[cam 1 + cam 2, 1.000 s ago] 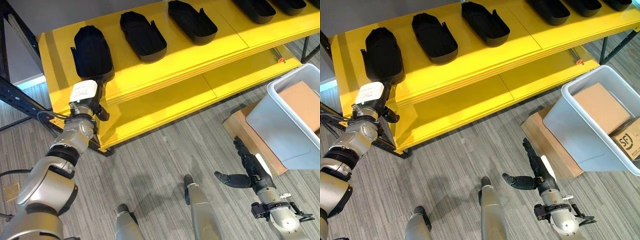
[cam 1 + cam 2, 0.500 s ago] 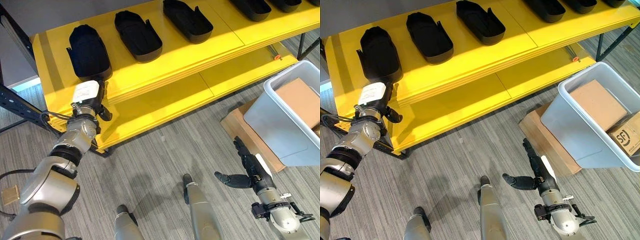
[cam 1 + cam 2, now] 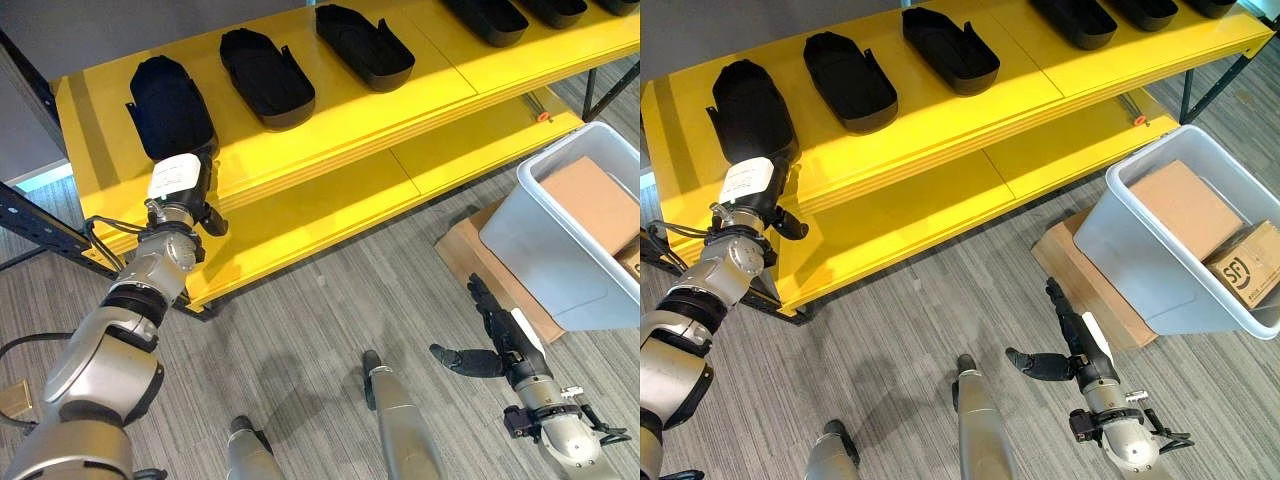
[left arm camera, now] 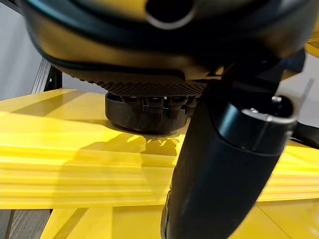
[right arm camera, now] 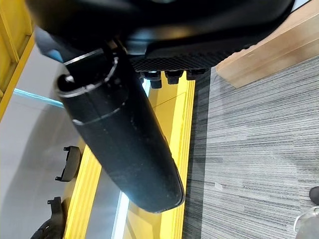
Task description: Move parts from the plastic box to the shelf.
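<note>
Hanging low at the lower right of the frame, the right hand (image 3: 497, 345) is empty, fingers straight, near the plastic box (image 3: 560, 255). At upper left, the left hand (image 3: 186, 205) touches a black part (image 3: 168, 106) on the yellow shelf (image 3: 350, 120); its fingers' grip cannot be told.

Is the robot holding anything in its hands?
The right hand is open, holding nothing. The left hand sits at the near end of a black plastic tray-shaped part; its grip cannot be told.
</note>
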`<state>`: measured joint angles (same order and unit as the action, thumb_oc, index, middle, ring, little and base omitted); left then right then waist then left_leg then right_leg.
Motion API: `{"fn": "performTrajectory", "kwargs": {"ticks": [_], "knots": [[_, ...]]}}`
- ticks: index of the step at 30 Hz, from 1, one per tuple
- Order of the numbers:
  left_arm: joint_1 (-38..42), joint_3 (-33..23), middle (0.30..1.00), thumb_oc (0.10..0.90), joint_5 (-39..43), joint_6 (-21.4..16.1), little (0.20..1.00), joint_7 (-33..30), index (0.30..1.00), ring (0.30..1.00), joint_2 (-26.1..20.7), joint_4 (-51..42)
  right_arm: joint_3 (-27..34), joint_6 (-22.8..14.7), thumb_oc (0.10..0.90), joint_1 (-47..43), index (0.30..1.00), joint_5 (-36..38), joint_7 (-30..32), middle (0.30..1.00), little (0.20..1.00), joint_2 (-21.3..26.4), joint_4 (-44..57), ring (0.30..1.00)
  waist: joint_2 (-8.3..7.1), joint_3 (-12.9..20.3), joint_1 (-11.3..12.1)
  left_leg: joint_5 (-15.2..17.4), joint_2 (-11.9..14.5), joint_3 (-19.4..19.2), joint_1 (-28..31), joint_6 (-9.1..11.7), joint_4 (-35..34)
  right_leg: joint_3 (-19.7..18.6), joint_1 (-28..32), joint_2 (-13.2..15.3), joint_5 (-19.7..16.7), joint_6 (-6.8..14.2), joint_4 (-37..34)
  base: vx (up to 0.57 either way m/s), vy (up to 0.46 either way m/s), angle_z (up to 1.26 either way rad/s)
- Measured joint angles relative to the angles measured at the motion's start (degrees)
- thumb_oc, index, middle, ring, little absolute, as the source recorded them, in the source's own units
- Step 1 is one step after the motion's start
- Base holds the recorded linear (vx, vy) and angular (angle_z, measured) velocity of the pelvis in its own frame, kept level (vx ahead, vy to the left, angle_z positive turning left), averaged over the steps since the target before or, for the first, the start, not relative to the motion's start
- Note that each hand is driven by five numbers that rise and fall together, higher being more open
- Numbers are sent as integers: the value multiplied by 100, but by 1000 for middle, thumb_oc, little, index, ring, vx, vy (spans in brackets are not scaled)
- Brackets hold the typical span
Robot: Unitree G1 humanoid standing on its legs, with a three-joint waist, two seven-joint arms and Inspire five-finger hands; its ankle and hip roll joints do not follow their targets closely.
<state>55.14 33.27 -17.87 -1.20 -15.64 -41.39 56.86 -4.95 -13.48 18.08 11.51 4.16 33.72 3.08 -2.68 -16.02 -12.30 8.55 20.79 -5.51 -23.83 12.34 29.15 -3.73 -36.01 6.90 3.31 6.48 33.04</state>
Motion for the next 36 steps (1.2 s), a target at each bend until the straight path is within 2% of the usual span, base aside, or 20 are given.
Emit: {"fn": "performTrajectory", "kwargs": {"ticks": [3,36], "knots": [[14,0,1000,900,180,-7,1000,-1,1000,1000,0,36,0,0,900,-9,1000,0,0,1000,1000,1,-71,1000,0,0,2,0,0,-2,0,0,-3,1,-1,-1,-2,-1,-1,0,0,0],[199,0,1000,900,189,90,1000,-20,1000,1000,0,339,0,0,900,21,1000,2,-5,1000,1000,79,-120,1000,26,-15,-8,0,3,-51,-31,1,-45,-27,-87,-14,-11,30,3,0,0,0]]}}
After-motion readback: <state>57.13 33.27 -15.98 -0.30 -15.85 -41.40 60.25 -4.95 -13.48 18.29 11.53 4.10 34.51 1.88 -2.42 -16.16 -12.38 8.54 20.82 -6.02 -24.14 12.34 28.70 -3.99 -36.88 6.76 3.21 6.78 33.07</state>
